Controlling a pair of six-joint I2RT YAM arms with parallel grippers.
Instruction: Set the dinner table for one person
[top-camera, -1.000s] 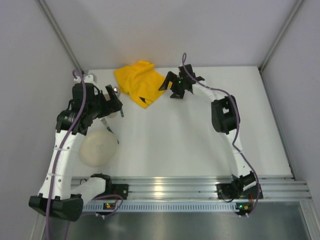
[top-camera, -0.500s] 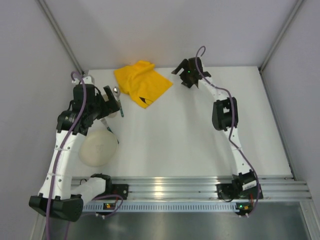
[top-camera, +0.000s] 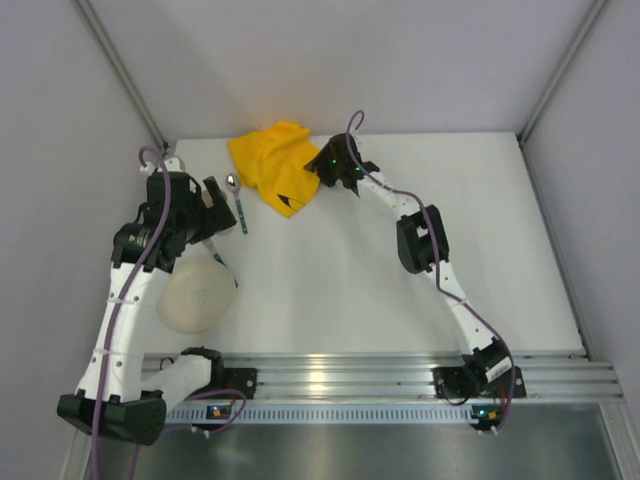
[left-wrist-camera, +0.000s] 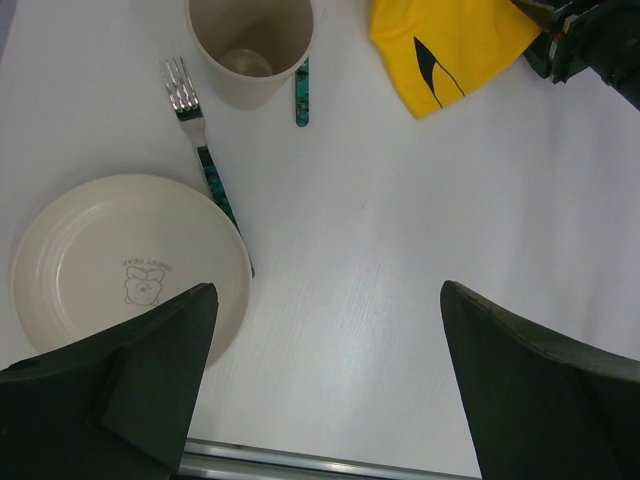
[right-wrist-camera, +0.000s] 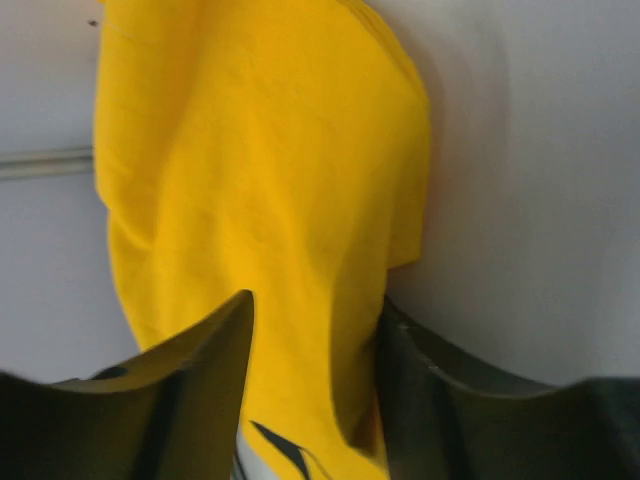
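Note:
The dinner table (top-camera: 350, 290) is a white top with an aluminium rail along its near edge. A yellow cloth mat (top-camera: 272, 162) lies bunched at the back. My right gripper (top-camera: 322, 172) is at the mat's right edge; in the right wrist view its jaws (right-wrist-camera: 315, 300) are closing on a raised fold of the yellow cloth (right-wrist-camera: 260, 180). My left gripper (left-wrist-camera: 330, 380) hangs open over bare table (left-wrist-camera: 400, 220), holding nothing. Below it are a cream plate (left-wrist-camera: 125, 265), a fork (left-wrist-camera: 195, 130), a cream cup (left-wrist-camera: 252, 45) and a teal spoon handle (left-wrist-camera: 302, 92).
The plate (top-camera: 197, 295) sits at the near left, with the spoon (top-camera: 237, 200) behind it beside my left arm. Grey walls close in the table on three sides. The rail (top-camera: 340, 375) carries both arm bases.
My right gripper swung left from the table's back, came down on the mat's right edge and is closing on the cloth. My left arm edged left, uncovering the spoon.

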